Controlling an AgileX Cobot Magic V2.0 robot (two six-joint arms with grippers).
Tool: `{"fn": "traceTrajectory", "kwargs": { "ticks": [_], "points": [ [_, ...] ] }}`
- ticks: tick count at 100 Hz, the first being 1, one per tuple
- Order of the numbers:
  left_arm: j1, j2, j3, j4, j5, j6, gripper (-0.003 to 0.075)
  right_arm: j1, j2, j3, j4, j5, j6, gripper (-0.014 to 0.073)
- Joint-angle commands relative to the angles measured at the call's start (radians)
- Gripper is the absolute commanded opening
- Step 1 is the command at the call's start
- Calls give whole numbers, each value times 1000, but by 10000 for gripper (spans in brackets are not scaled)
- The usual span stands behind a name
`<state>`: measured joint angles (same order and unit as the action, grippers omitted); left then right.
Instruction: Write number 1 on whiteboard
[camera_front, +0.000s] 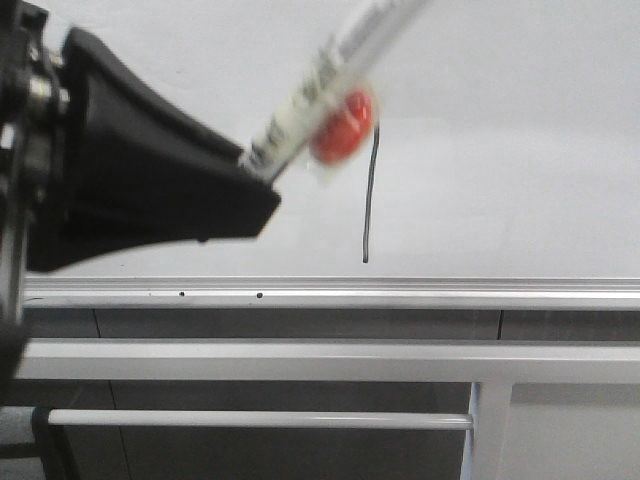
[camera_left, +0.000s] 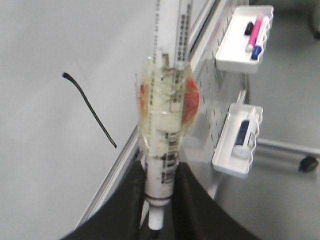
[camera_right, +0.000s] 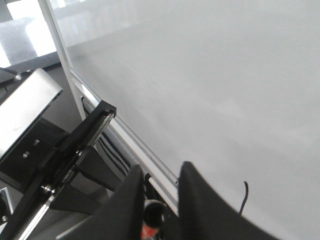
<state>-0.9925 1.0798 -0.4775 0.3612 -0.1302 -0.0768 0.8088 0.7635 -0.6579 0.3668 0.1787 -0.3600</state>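
Left pincer (camera_left: 159, 200) pinching marker (camera_left: 167, 90); right pincer (camera_right: 160, 200) seemingly clamping dark object.

front view faces whiteboard (camera_front: 500, 120) closely; wrists share it.

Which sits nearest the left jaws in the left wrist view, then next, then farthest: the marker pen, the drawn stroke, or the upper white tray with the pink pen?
1. Marker pen: clamped in the left gripper itself.
2. Number 1: on the whiteboard, off to one side of the pen.
3. Upper tray: on the pegboard at the pen's other side, farthest out.
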Motion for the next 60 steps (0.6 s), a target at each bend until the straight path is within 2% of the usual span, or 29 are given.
{"fn": "traceTrajectory", "kwargs": {
  "ticks": [1,14,25,37,60],
  "points": [
    [-7,-45,-10,-133,-141,-3,-21,-7,-53,-34,-68,-51,-4,-65],
    [-7,-77,51,-300,-259,51,-21,-7,-97,-30,-108,0,-4,-63],
    [-10,-97,148,-550,-422,159,-21,-7,-121,-21,-131,31,-4,-63],
    [-26,-112,253,-650,-610,161,-21,-7,-133,-19,-143,61,-4,-63],
    [-99,-118,336,-807,-755,224,-21,-7,-134,-19,-143,114,-4,-63]
  ]
}}
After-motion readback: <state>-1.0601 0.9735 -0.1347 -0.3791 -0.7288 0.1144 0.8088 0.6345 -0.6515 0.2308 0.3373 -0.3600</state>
